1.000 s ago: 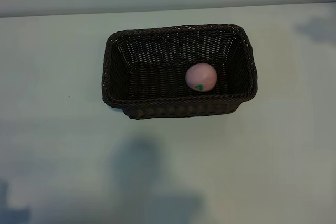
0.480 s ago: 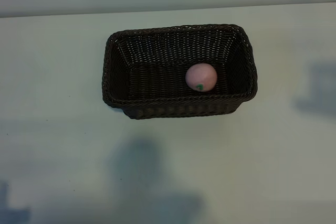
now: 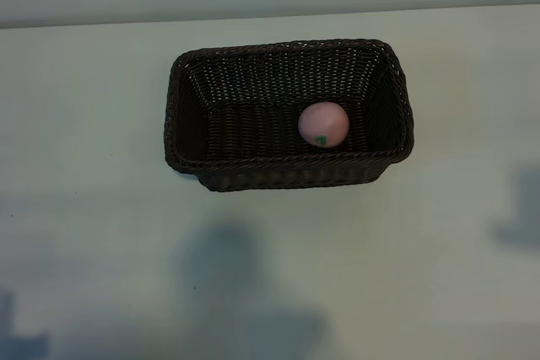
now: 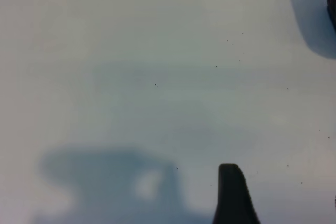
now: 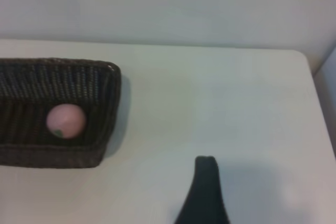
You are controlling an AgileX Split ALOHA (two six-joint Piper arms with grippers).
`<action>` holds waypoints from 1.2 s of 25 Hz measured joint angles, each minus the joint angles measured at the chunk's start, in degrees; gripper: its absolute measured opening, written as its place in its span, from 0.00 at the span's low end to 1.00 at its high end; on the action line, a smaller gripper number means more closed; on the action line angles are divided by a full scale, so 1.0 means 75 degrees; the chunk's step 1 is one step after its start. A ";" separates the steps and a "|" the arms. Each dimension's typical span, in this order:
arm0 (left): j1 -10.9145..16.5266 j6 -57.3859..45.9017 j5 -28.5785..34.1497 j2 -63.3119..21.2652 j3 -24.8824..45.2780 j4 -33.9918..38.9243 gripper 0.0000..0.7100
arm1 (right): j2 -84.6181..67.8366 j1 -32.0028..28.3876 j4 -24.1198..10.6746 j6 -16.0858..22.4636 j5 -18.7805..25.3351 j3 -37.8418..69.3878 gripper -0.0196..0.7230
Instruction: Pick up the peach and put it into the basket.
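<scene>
The basket (image 3: 288, 114) sits in the upper middle of the exterior view on the pale table (image 3: 101, 208), its long axis running left to right across the frame and its open mouth facing up toward the camera. Its dark woven walls rise all round, with the braided rim closest to the camera along the lower edge. The peach (image 3: 323, 124) lies inside the basket, on the floor of its right half, close against the near long wall and a little way off the right end wall. It is round, so it has no long axis to speak of; its small green mark faces down-frame and slightly left, toward the near wall. No arm appears in the exterior view, only soft shadows on the table at the lower centre, lower left and right edge. In the right wrist view the basket (image 5: 58, 114) is at the left of the frame with the peach (image 5: 65, 120) resting within it, and a single dark fingertip (image 5: 206, 192) of the right gripper stands at the bottom centre, well apart from the basket, over bare table; the pincer stands wide and holds nothing. In the left wrist view one dark fingertip (image 4: 233, 195) of the left gripper shows at the bottom edge above bare table, its pincer parted and empty.
</scene>
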 joint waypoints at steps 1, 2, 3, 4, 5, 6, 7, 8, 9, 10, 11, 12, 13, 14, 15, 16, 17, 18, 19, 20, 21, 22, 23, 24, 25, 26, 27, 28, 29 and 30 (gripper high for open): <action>0.0000 0.0000 0.0000 0.0000 0.0000 0.0000 0.65 | -0.0128 0.0000 -0.0046 0.0076 0.0000 0.0101 0.81; 0.0000 0.0000 0.0000 0.0000 0.0000 0.0000 0.65 | -0.0256 0.0000 -0.0061 0.0076 0.0000 0.0186 0.81; 0.0000 0.0000 0.0000 0.0000 0.0000 0.0000 0.65 | -0.0367 0.0000 -0.0081 0.0076 0.0000 0.0291 0.81; 0.0000 0.0000 0.0000 0.0000 0.0000 0.0000 0.65 | -0.0502 0.0000 -0.0081 0.0076 0.0000 0.0394 0.81; 0.0000 0.0000 0.0000 0.0000 0.0000 0.0000 0.65 | -0.0643 0.0000 -0.0081 0.0076 0.0000 0.0472 0.81; 0.0000 0.0000 0.0000 0.0000 0.0000 0.0000 0.65 | -0.0767 0.0000 -0.0088 0.0076 0.0000 0.0559 0.81; 0.0000 0.0000 0.0000 0.0000 0.0000 0.0000 0.65 | -0.0925 0.0000 -0.0088 0.0076 -0.0006 0.0652 0.81; 0.0000 0.0000 0.0000 0.0000 0.0000 0.0000 0.65 | -0.1100 0.0000 -0.0096 0.0076 -0.0006 0.0761 0.81; 0.0000 0.0000 0.0000 0.0000 0.0000 0.0000 0.65 | -0.1278 0.0000 -0.0104 0.0076 -0.0006 0.0862 0.81; 0.0000 0.0000 0.0000 0.0000 0.0000 0.0000 0.65 | -0.1428 0.0000 -0.0119 0.0076 -0.0006 0.0993 0.81; 0.0000 0.0000 0.0000 0.0000 0.0000 0.0000 0.65 | -0.1609 0.0000 -0.0119 0.0076 -0.0006 0.1130 0.81; 0.0000 0.0000 0.0000 0.0000 0.0000 0.0000 0.65 | -0.1792 0.0000 -0.0125 0.0076 -0.0006 0.1270 0.81; 0.0000 0.0000 0.0000 0.0000 0.0000 0.0000 0.65 | -0.1949 0.0000 -0.0128 0.0076 -0.0006 0.1388 0.81; 0.0000 0.0000 0.0000 0.0000 0.0000 0.0000 0.65 | -0.2136 0.0000 -0.0135 0.0076 -0.0006 0.1533 0.81; 0.0000 0.0000 0.0000 0.0000 0.0000 0.0000 0.65 | -0.2317 0.0000 -0.0135 0.0076 -0.0006 0.1675 0.81; 0.0000 0.0000 0.0000 0.0000 0.0000 0.0000 0.65 | -0.2495 0.0000 -0.0135 0.0076 0.0002 0.1774 0.81; 0.0000 0.0000 0.0000 0.0000 0.0000 0.0000 0.65 | -0.2640 0.0000 -0.0135 0.0076 -0.0004 0.1881 0.81; 0.0000 0.0000 0.0000 0.0000 0.0000 0.0000 0.65 | -0.2810 0.0000 -0.0137 0.0076 -0.0004 0.1994 0.81; 0.0000 0.0000 0.0000 0.0000 0.0000 0.0000 0.65 | -0.2971 0.0000 -0.0143 0.0076 -0.0004 0.2117 0.81; 0.0000 0.0000 0.0000 0.0000 0.0000 0.0000 0.65 | -0.3099 0.0000 -0.0143 0.0076 -0.0004 0.2224 0.81; 0.0000 0.0000 0.0000 0.0000 0.0000 0.0000 0.65 | -0.3239 0.0000 -0.0151 0.0076 -0.0004 0.2351 0.81; 0.0000 0.0000 0.0000 0.0000 0.0000 0.0000 0.65 | -0.3381 0.0000 -0.0151 0.0076 0.0003 0.2469 0.81; 0.0000 0.0000 0.0000 0.0000 0.0000 0.0000 0.65 | -0.3507 0.0000 -0.0158 0.0076 0.0002 0.2569 0.81; 0.0000 0.0000 0.0000 0.0000 0.0000 0.0000 0.65 | -0.3588 0.0000 -0.0175 0.0076 0.0002 0.2680 0.81; 0.0000 0.0000 0.0000 0.0000 0.0000 0.0000 0.65 | -0.3632 0.0000 -0.0201 0.0076 0.0002 0.2797 0.81; 0.0000 0.0000 0.0000 0.0000 0.0000 0.0000 0.65 | -0.3640 0.0000 -0.0229 0.0076 -0.0005 0.2930 0.81; 0.0000 0.0000 0.0000 0.0000 0.0000 0.0000 0.65 | -0.3640 0.0000 -0.0227 0.0076 -0.0005 0.3044 0.81; 0.0000 0.0000 0.0000 0.0000 0.0000 0.0000 0.65 | -0.3640 0.0000 -0.0276 0.0031 0.0003 0.3165 0.81; -0.0003 -0.0009 0.0000 0.0000 0.0000 0.0000 0.65 | -0.3640 0.0000 -0.0276 0.0023 0.0003 0.3273 0.81; -0.0003 -0.0009 0.0000 0.0000 0.0000 0.0000 0.65 | -0.3640 0.0000 -0.0276 0.0018 0.0003 0.3363 0.81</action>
